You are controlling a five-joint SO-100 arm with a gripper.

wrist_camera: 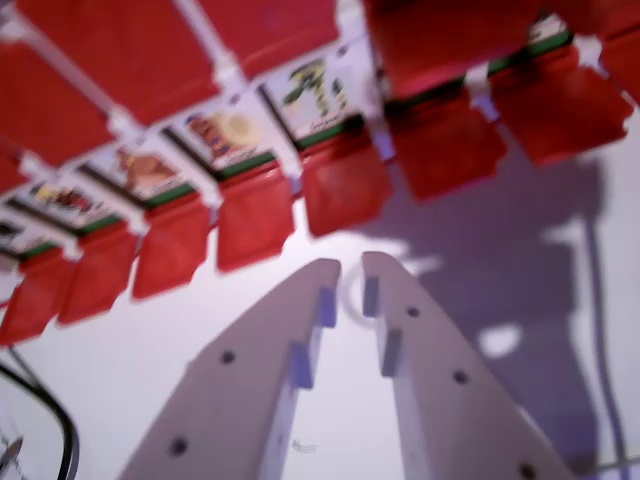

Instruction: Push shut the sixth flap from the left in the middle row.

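Where red flaps [345,185] hang open, picture cards [315,95] (blurred).

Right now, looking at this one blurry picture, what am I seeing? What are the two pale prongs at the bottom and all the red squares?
The picture comes from a small camera on the robot arm's wrist, looking along its claw. The two pale prongs are the claw's fingers; they stand a little apart and hold nothing. Beyond them is a board of red flaps in rows, on a white surface. Some flaps hang open, showing small picture cards behind them; others above appear shut. The picture is blurred, so the drawings cannot be made out. A dark cable lies at the wrist view's lower left.
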